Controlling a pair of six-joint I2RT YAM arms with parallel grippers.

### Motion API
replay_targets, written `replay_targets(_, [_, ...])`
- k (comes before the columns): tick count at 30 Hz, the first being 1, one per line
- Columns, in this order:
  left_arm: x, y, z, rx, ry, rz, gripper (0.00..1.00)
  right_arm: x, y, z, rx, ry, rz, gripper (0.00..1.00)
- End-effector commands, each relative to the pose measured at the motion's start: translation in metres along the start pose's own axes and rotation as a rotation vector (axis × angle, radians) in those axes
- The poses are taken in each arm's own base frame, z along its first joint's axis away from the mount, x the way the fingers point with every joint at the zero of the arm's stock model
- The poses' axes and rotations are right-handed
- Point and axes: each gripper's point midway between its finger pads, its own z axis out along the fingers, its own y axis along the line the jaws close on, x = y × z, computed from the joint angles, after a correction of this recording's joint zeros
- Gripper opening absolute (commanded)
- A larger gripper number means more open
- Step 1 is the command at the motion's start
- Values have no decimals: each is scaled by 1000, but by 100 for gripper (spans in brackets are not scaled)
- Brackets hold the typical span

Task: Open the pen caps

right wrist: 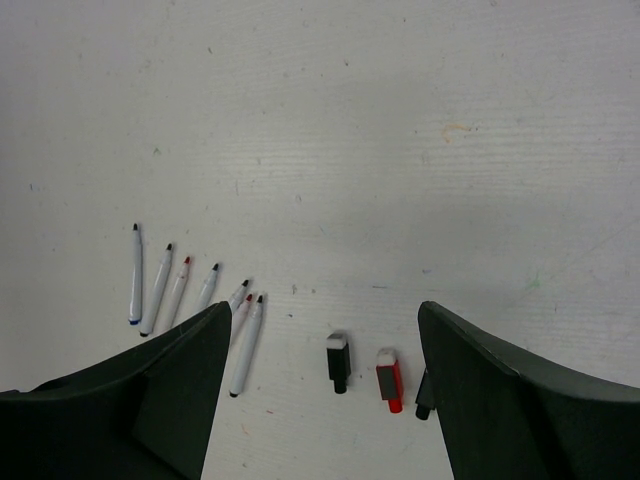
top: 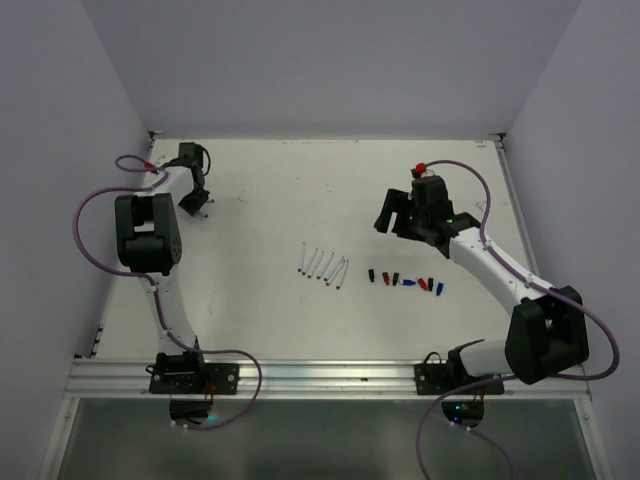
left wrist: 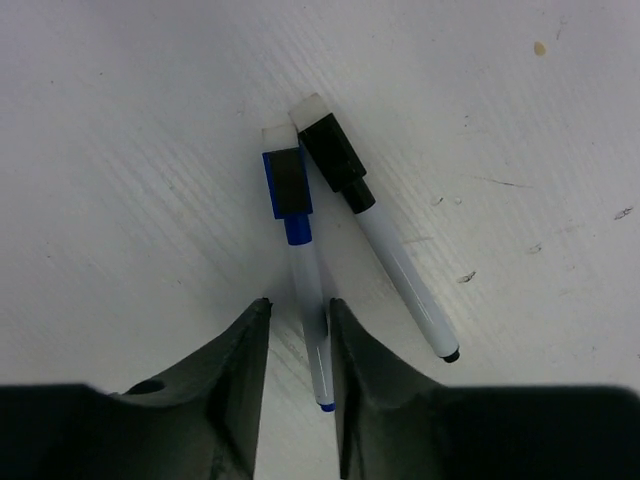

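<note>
Left gripper (left wrist: 300, 305) jaws nearly shut astride blue pen (left wrist: 303, 270) barrel, far left of table (top: 270, 180); blue cap (left wrist: 285, 185) on. Right gripper (right wrist: 325, 310) jaws spread wide above loose caps (right wrist: 338, 362). Likely step: grasping; next needs clamping barrel, right pulling cap

Black, red, blue caps (right wrist: 338, 362); white pens (right wrist: 247, 345)

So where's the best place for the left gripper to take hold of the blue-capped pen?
Its white barrel, from straight above, fingers across it. The blue-capped pen lies flat within the nearly shut left gripper; that leaves the blue cap free, and the black-capped pen angles away there.
</note>
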Motion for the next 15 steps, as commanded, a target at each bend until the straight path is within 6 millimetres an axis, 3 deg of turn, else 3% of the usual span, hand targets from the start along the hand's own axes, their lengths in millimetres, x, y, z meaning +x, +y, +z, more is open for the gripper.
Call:
replay_targets(1, [3, 12, 5, -45, 2, 16, 29, -16, 3, -7, 4, -51, -20, 80])
replay_targets(2, [4, 14, 5, -50, 2, 17, 17, -17, 4, -8, 2, -54, -20, 80])
replay_targets(6, [7, 23, 1, -59, -4, 8, 0, -19, 4, -10, 1, -59, -20, 80])
replay_targets(9, [9, 31, -12, -46, -8, -23, 0, -19, 5, -11, 3, -59, -20, 80])
replay_targets(10, [19, 40, -13, -54, 5, -22, 0, -19, 5, -11, 3, -58, -20, 80])
replay_targets(12, [11, 41, -34, -5, -22, -51, 0, -20, 5, -12, 3, -56, -20, 80])
replay_targets(13, [21, 52, -36, -9, -11, -45, 0, -19, 6, -13, -4, -50, -21, 80])
replay_targets(14, [13, 46, -58, 67, -36, -60, 0, -20, 7, -14, -7, -51, -21, 79])
replay_targets(15, [19, 47, -61, 116, -52, -61, 0, -19, 8, -16, -11, -49, -22, 79])
